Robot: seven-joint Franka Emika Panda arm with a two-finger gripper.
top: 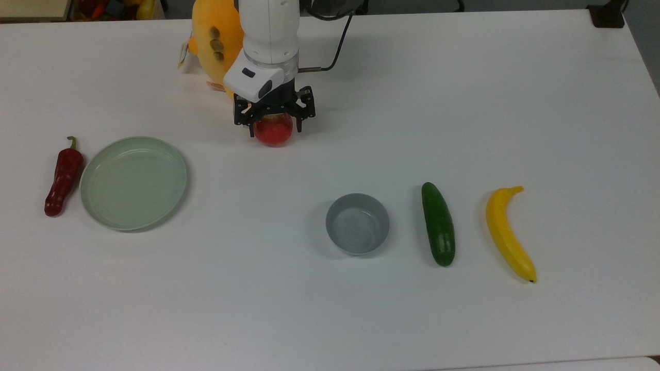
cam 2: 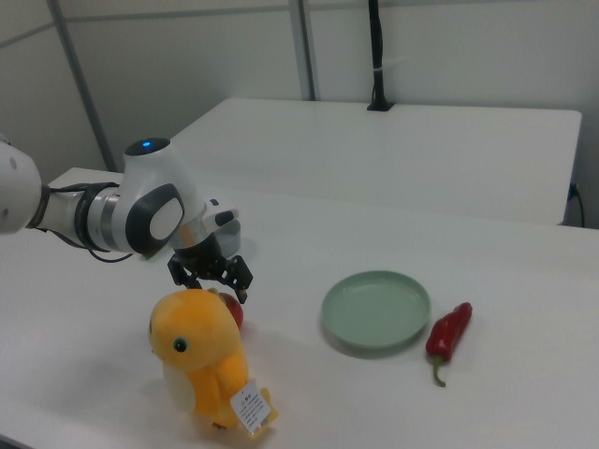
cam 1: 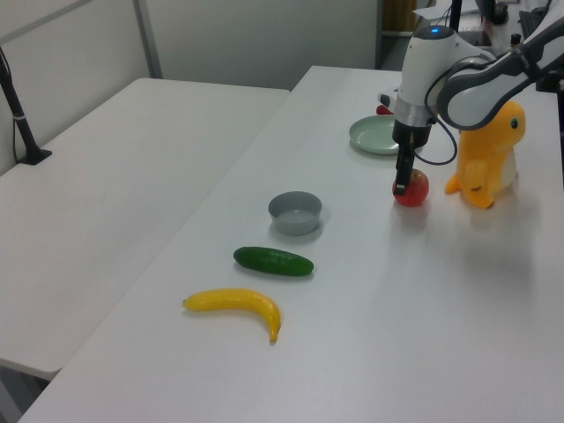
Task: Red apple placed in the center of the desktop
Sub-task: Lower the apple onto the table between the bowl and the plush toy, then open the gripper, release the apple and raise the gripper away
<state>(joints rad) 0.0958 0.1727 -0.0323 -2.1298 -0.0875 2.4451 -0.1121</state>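
The red apple (top: 273, 134) rests on the white desktop (top: 330, 319), a little up and left of the middle in the top view. My gripper (top: 273, 121) points straight down over it, open, with a finger on either side of the fruit. In the left view the apple (cam 1: 414, 189) sits on the table just right of the near finger of the gripper (cam 1: 404, 185). In the right view the apple (cam 2: 233, 311) is mostly hidden behind a plush toy, under the gripper (cam 2: 213, 285).
A yellow plush toy (top: 214, 41) stands close behind the arm. A pale green plate (top: 133, 183) and a dark red chili (top: 63, 178) lie at the top view's left. A grey bowl (top: 357, 223), a cucumber (top: 438, 224) and a banana (top: 508, 234) lie at the right.
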